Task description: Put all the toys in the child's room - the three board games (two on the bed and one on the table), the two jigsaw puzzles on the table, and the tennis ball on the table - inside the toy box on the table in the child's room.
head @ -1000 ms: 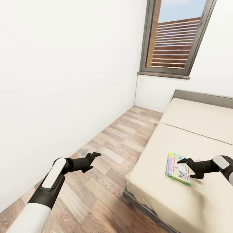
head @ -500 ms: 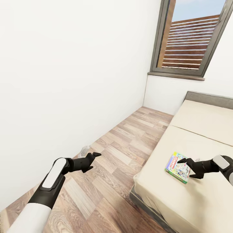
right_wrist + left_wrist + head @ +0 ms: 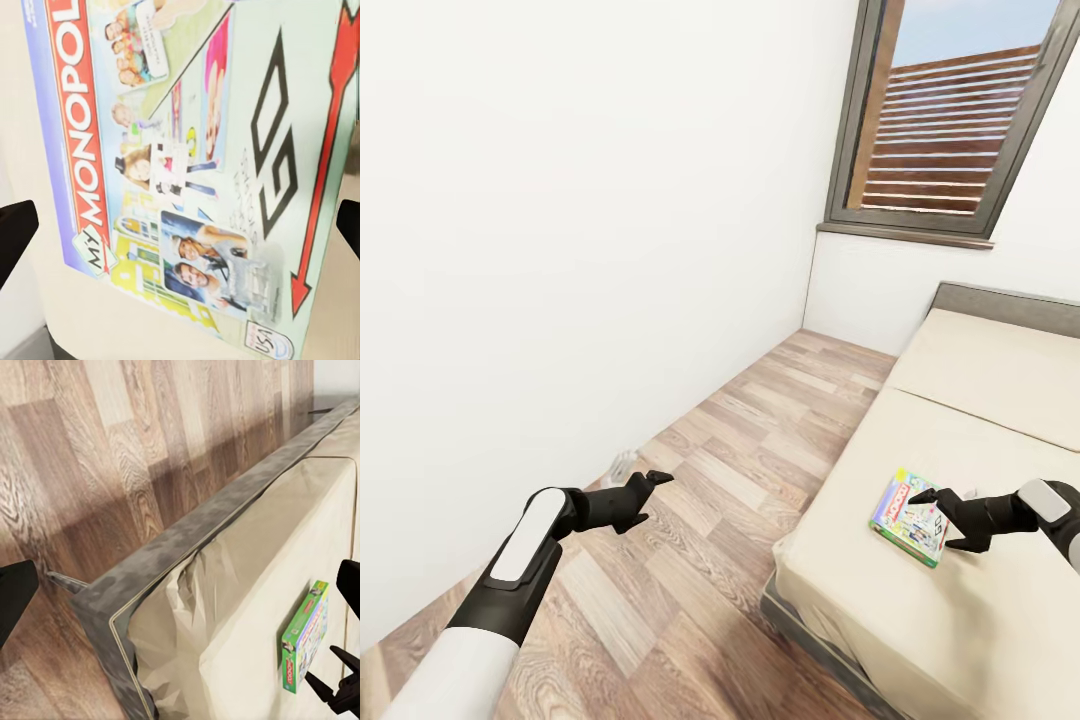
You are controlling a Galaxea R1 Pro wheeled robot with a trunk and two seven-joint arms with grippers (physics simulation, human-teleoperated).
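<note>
Nothing shifted since half a second ago: same view, same arms, same box on the mattress; only across the full second back did the camera swing, sliding window and bed toward the right of the head view.

At far left, a plain white wall (image 3: pixel 560 200) running down to a wood-plank floor (image 3: pixel 740 440). Against the skirting, a small pale object (image 3: pixel 622 466), too small to identify. Just beside it, hanging over the planks, the left gripper (image 3: pixel 650 486), fingers parted with nothing between them, well apart from the bed.

Further right and high up, a grey-framed window (image 3: pixel 950 130) with brown slats behind the glass.

Below it, the bed (image 3: pixel 980 420): beige mattress on a thin grey frame, its near corner showing in the left wrist view (image 3: pixel 112 607) with the cover wrinkled there.

Lying flat near the mattress edge, a green-edged board game (image 3: pixel 907 517), lettered MY MONOPOLY in the right wrist view (image 3: pixel 202 165), and seen edge-on in the left wrist view (image 3: pixel 304 637).

At far right, the right gripper (image 3: pixel 945 518) poised directly over the box, fingers spread wide and straddling its far half, black fingertips (image 3: pixel 15 240) at either margin of the wrist view. Contact with the lid: cannot tell.
</note>
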